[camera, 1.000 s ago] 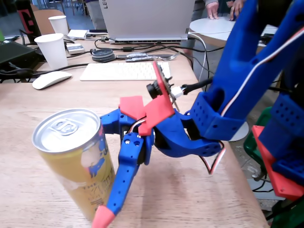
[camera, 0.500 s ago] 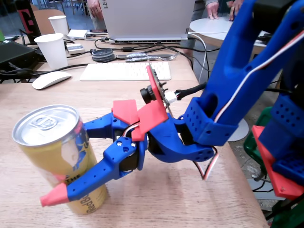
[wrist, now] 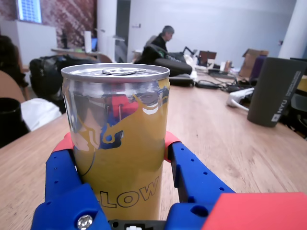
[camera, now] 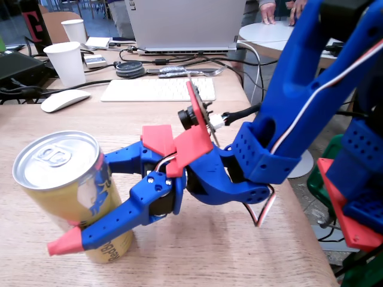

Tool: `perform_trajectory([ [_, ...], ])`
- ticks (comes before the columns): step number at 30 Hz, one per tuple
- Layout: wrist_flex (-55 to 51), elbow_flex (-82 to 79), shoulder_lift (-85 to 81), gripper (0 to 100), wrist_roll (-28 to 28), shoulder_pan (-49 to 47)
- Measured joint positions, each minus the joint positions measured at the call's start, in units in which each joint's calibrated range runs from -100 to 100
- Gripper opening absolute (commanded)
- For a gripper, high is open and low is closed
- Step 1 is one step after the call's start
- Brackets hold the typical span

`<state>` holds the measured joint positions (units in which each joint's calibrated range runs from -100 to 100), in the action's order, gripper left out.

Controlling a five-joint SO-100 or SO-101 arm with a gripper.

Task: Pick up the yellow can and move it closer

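Yellow can (camera: pixel 72 191) sits upright in the tool (camera: pixel 90 197), which squeezes it. Next, lift it and bring it closer along the bench (camera: pixel 197 251).

in the fixed view my blue arm (camera: pixel 311 95) comes down from two o'clock and bends at the wrist (camera: pixel 227 173), reaching level toward nine o'clock. my pincer (camera: pixel 84 197) has its two blue fingers (camera: pixel 119 221) with red tips spread to either side of the yellow can (camera: pixel 66 191), pressing its sides. in the wrist view both fingers (wrist: pixel 192 172) flank it closely.
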<state>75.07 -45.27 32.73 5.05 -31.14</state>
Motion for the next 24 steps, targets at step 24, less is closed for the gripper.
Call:
perform_trajectory([
  [24, -31.39, -14.16, -40.03, 22, 0.24, -6.39],
])
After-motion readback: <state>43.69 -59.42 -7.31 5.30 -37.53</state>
